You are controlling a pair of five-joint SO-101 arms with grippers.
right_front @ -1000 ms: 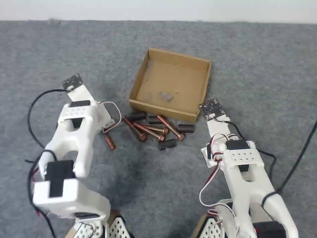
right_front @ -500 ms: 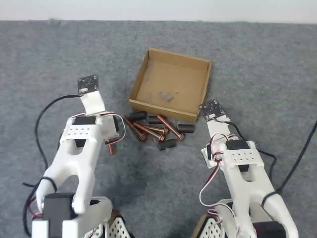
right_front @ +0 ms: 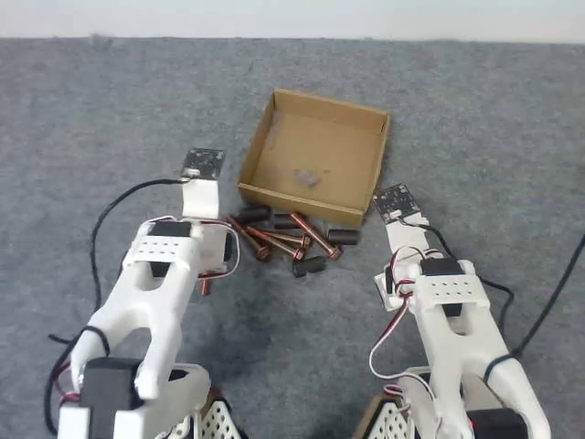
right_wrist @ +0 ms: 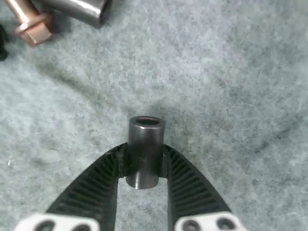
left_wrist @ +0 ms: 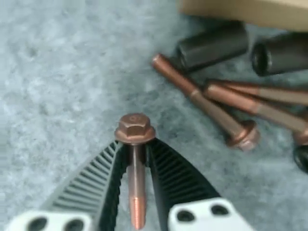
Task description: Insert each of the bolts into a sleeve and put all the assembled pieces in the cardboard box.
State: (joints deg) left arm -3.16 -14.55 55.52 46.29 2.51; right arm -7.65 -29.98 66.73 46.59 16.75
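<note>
A grey, carpet-like counter (right_front: 91,110) carries everything. The left arm (right_front: 151,293) rises from the near left edge and the right arm (right_front: 452,320) from the near right edge, both angled toward the middle.

The open cardboard box (right_front: 292,202) sits mid-counter, toward the far edge. Just before its near wall lies a heap of loose bolts (right_front: 274,240) and dark loose sleeves (right_front: 343,236). Most of the bolts lie flat, with their long axes slanting from the far left to the near right.

The left jaws are narrow and clamp a copper bolt (left_wrist: 135,163) by its shank. The bolt's long axis runs along the jaws. Its hex head sticks out past the jaw tips, and its threaded end points back toward the wrist. The bolt is just to the left of the heap.

The right jaws are closed around a short dark sleeve (right_wrist: 146,151) at its sides. The sleeve's axis runs along the jaws, and its open bore faces away from the wrist. It is over bare counter, to the right of the heap and nearer the front.
</note>
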